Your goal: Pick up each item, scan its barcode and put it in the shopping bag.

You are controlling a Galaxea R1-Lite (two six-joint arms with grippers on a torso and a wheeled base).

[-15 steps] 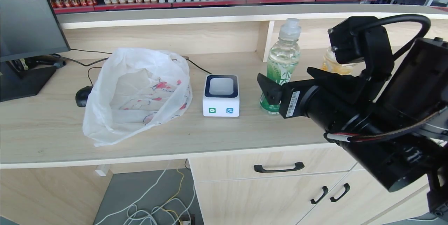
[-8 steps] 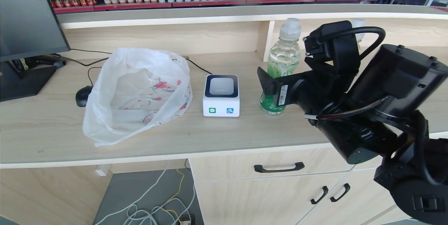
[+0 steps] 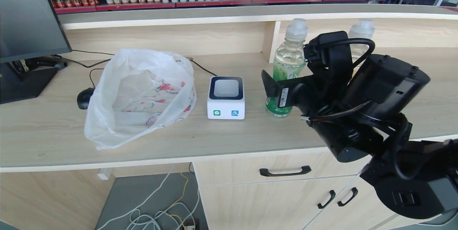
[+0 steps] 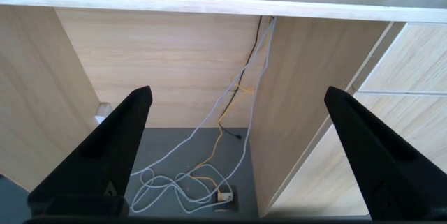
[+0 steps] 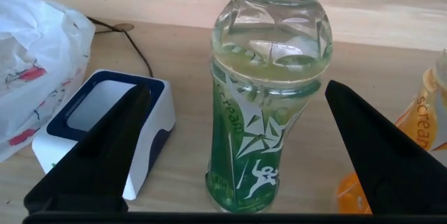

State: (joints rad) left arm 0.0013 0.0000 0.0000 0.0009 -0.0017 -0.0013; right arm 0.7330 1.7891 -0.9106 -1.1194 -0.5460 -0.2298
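Bottle (image 5: 269,91) clear, green leaf-print label; bag (image 3: 139,94) white, red-blue print; scanner (image 3: 226,97) white, navy top; counter (image 3: 214,137) light wood.

Light wood counter (image 3: 43,133), drawers (image 3: 232,172) with black handles (image 3: 285,171), bottle-lined red shelves (image 3: 214,4) behind, grey floor (image 3: 114,194) with cables (image 3: 157,217)

Bag (image 3: 139,94) sits on counter (image 3: 250,133) left of centre. Scanner (image 3: 226,97) just right of bag, mid-counter. Bottle (image 3: 289,67) right of scanner. Second bottle (image 3: 361,31) farther right, toward back edge. Mouse (image 3: 85,98) just left of bag. Monitor (image 3: 28,15) at back left corner. Right gripper (image 5: 237,90) just before bottle.
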